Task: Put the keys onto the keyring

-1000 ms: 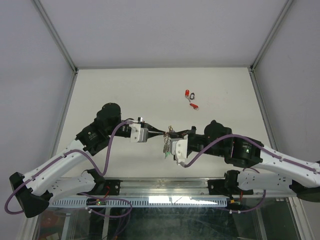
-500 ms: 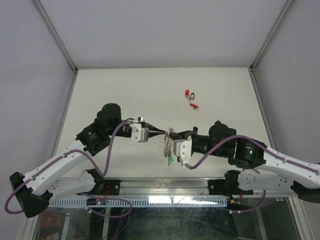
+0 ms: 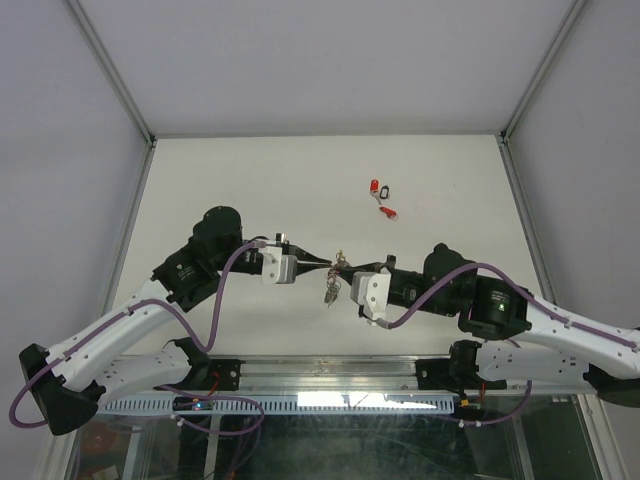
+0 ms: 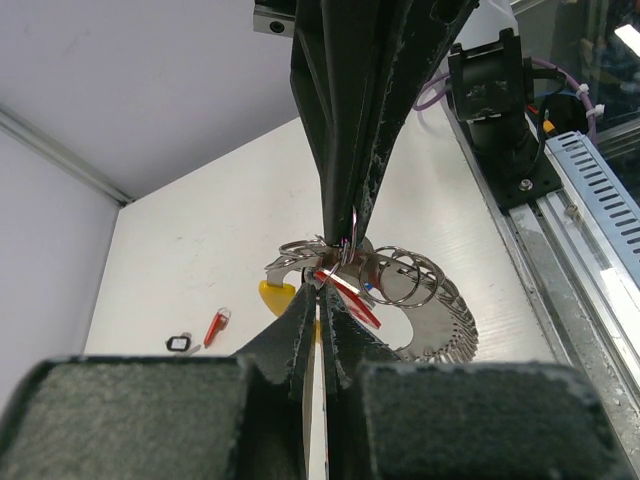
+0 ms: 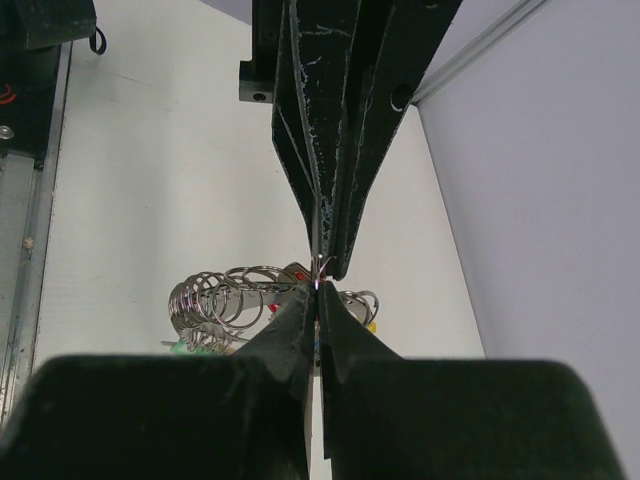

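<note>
Silvery keyring [image 4: 430, 305] hung above the worktop [image 3: 250, 180], left fingers [image 4: 285, 335] and right fingers [image 5: 345, 340] both pinched tight on it; red-tagged keys [image 3: 376, 186] lay apart.

Robotics laboratory test cell: a plain white table [image 3: 250, 180] enclosed by grey panels [image 3: 330, 60] in aluminium framing [image 3: 110, 70]; left arm [image 3: 120, 325] and right arm [image 3: 570, 325] bolted to a metal rail [image 3: 330, 372] at its near edge, with purple cabling [image 3: 216, 300] and a slotted cable duct [image 3: 300, 403] below
</note>
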Controlling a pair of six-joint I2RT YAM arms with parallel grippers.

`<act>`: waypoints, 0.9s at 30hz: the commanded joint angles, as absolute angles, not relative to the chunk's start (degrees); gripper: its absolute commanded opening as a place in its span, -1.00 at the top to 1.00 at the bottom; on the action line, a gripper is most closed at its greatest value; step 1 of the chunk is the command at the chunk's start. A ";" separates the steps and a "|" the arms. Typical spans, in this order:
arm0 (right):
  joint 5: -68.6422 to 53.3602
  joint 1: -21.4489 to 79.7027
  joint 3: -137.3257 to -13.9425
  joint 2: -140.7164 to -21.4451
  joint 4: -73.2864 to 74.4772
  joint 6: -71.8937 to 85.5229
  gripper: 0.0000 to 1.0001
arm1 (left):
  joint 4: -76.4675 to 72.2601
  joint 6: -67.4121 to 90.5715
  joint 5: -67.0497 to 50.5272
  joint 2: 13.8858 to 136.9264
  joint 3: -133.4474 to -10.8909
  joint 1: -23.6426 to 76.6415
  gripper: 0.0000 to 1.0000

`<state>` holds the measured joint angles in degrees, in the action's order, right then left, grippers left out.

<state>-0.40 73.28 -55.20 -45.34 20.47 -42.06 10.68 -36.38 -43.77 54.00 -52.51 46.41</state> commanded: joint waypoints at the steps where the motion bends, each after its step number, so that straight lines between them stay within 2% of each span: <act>1: -0.89 73.74 -55.31 -43.17 9.54 -38.32 1.00 | 9.62 -35.42 -43.15 53.49 -51.65 46.10 1.00; 27: 7.59 73.74 -44.20 -38.04 -16.08 -25.67 1.00 | 1.91 -35.60 -41.84 48.98 -46.35 46.11 1.00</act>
<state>6.31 73.38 -44.03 -39.88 -3.40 -28.71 4.54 -36.38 -42.15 49.91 -46.72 46.39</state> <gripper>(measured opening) 0.007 0.002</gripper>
